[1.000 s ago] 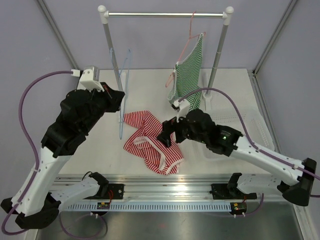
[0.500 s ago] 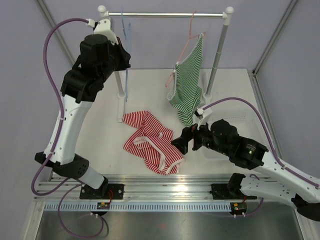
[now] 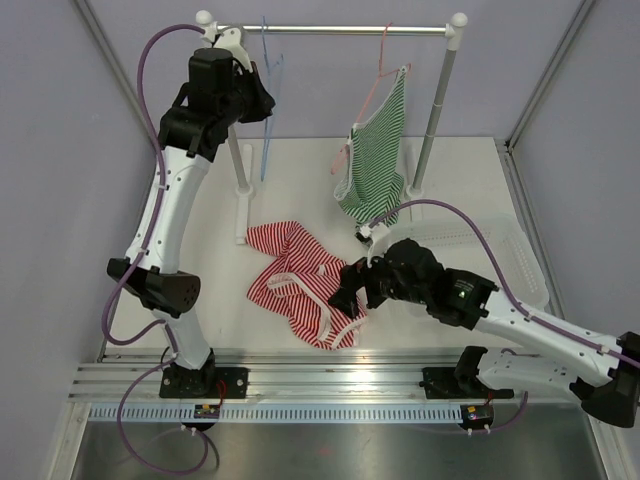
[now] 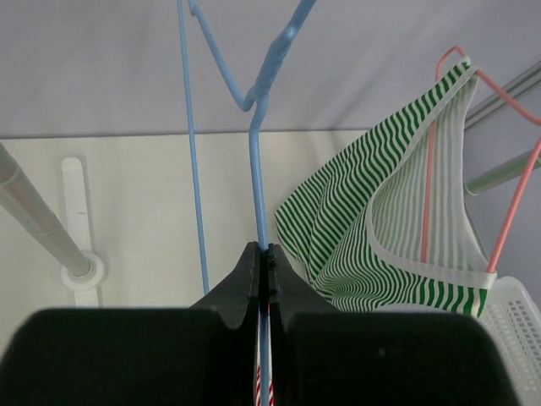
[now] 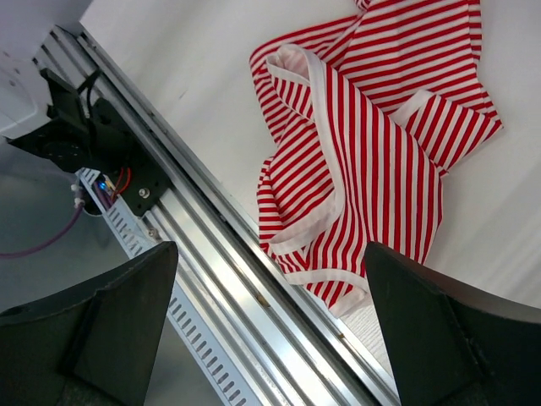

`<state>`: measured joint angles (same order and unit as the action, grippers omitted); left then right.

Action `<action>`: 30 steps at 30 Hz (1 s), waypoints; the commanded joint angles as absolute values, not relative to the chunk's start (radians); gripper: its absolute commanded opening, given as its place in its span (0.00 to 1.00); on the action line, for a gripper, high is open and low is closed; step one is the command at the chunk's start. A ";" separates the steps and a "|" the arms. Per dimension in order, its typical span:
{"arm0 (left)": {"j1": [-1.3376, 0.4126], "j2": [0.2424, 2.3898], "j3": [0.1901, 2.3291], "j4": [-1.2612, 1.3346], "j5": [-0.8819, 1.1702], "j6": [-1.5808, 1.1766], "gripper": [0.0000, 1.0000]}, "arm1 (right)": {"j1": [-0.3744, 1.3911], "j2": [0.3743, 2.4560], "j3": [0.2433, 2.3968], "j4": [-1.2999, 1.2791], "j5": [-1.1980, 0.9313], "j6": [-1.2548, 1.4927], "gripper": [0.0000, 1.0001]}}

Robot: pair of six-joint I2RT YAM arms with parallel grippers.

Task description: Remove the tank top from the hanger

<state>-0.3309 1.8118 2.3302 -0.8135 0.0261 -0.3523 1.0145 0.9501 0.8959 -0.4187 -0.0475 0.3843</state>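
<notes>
A red-and-white striped tank top [image 3: 300,280] [image 5: 372,144] lies crumpled on the table, off any hanger. My left gripper [image 3: 262,102] [image 4: 265,249] is shut on the wire of a bare blue hanger [image 3: 266,90] [image 4: 258,169], held high with its hook up by the rail [image 3: 330,30]. A green-striped tank top [image 3: 375,165] [image 4: 380,228] hangs on a pink hanger [image 3: 378,75] [image 4: 431,169] on that rail. High above the right edge of the red top, my right gripper [image 3: 345,290] [image 5: 270,254] stands open and holds nothing.
The rail's posts [image 3: 232,150] stand on white feet on the table. A white mesh basket [image 3: 500,260] [image 4: 520,321] sits at the right. The aluminium base rail [image 3: 320,370] [image 5: 211,254] runs along the near table edge.
My left arm has moved the blue hanger sideways to the rail. My right arm drew back, then moved left over the red top's edge, still open.
</notes>
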 commanded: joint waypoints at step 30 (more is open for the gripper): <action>-0.318 0.809 1.359 -0.717 -0.187 -0.371 0.99 | 1.029 2.035 1.381 -0.291 0.192 0.204 1.00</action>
